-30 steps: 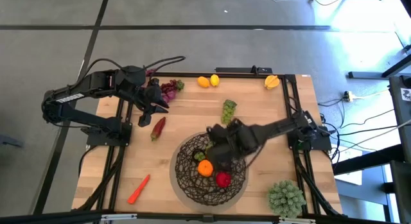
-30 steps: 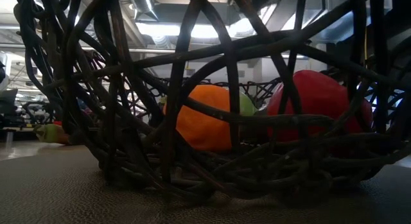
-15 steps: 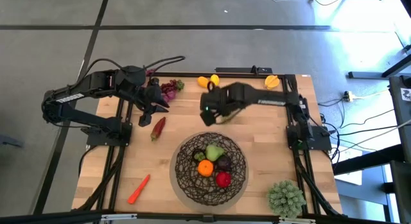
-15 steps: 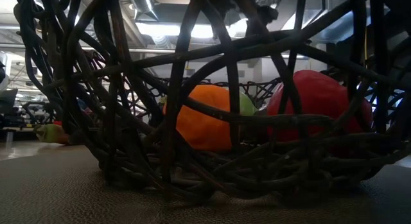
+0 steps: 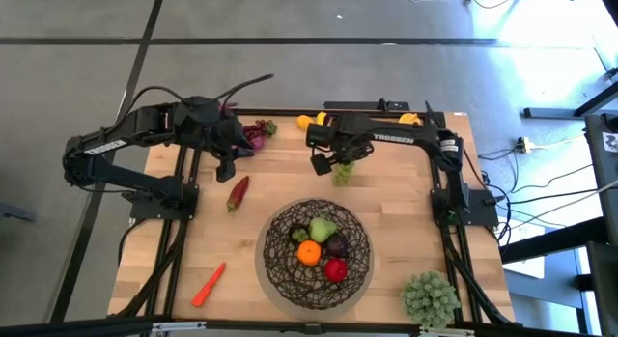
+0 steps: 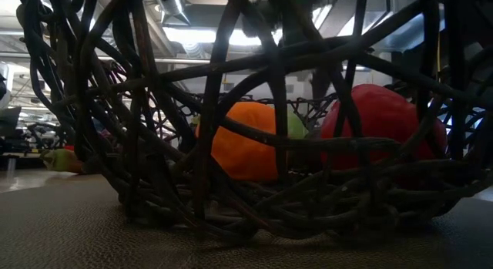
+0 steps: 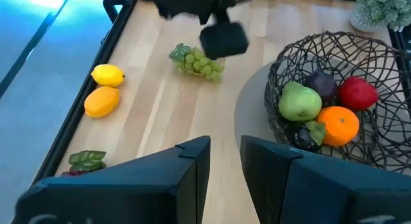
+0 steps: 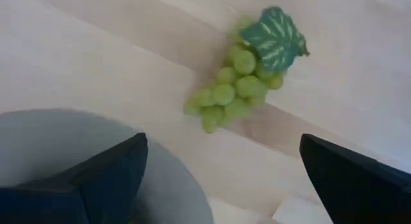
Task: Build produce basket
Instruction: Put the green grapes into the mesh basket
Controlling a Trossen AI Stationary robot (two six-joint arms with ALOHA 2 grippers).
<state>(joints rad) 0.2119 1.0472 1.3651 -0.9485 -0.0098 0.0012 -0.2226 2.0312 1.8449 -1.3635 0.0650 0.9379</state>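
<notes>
The dark woven wire basket (image 5: pixel 317 252) stands near the table's front and holds a green fruit, an orange (image 6: pixel 243 146), a purple piece and a red apple (image 6: pixel 381 122). A green grape bunch (image 8: pixel 237 83) lies on the wood beyond the basket. My right gripper (image 5: pixel 326 161) hangs over it, pointing down, open wide and clear of it. My left gripper (image 5: pixel 227 168) hovers at the far left beside the purple grapes (image 5: pixel 255 134), open by a narrow gap (image 7: pixel 225 160) with nothing in it.
A red pepper (image 5: pixel 238 190) lies below my left gripper and a carrot (image 5: pixel 208 284) near the front left. Two lemons (image 7: pixel 108 75) and another yellow piece (image 5: pixel 409 120) lie along the far edge. A pale green spiky plant (image 5: pixel 431 296) stands at the front right corner.
My right gripper has swung from above the basket toward the table's far edge and come down over the green grape bunch, rolling as it went and staying open. My left gripper has turned a little in place.
</notes>
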